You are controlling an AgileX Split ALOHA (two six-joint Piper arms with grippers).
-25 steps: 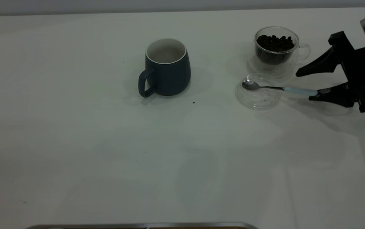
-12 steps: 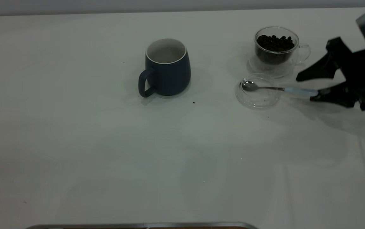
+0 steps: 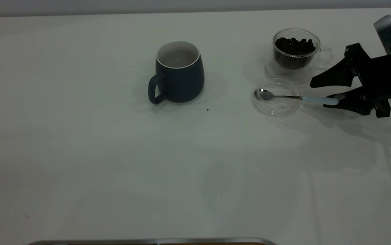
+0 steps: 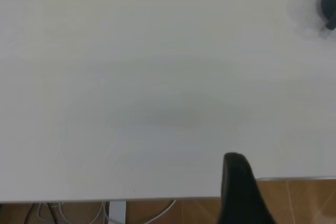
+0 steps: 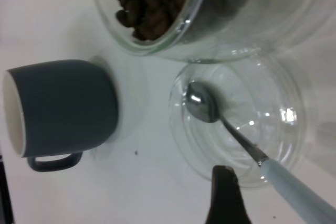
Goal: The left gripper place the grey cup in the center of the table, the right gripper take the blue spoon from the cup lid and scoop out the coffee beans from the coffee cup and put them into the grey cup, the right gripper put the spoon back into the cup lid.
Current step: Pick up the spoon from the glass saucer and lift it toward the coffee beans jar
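Observation:
The grey cup (image 3: 179, 73) stands upright near the middle of the table (image 3: 113, 153), handle toward the front left; it also shows in the right wrist view (image 5: 63, 108). The coffee cup (image 3: 295, 51) holds coffee beans (image 3: 294, 45) at the back right. Just in front of it lies the cup lid (image 3: 277, 108), with the blue spoon (image 3: 294, 97) resting bowl-down in it and its handle (image 5: 294, 187) pointing right. My right gripper (image 3: 322, 93) is open, low over the table, its two fingers either side of the handle's end. My left gripper (image 4: 239, 192) is off the table's edge.
A dark crumb (image 3: 207, 110) lies on the table in front of the grey cup. A metal strip (image 3: 147, 241) runs along the table's near edge. In the left wrist view, wooden floor and cables (image 4: 68, 213) show beyond the table.
The right gripper has moved left and a little lower, its fingers now farther along the spoon handle. The spoon's bowl has shifted slightly left in the lid.

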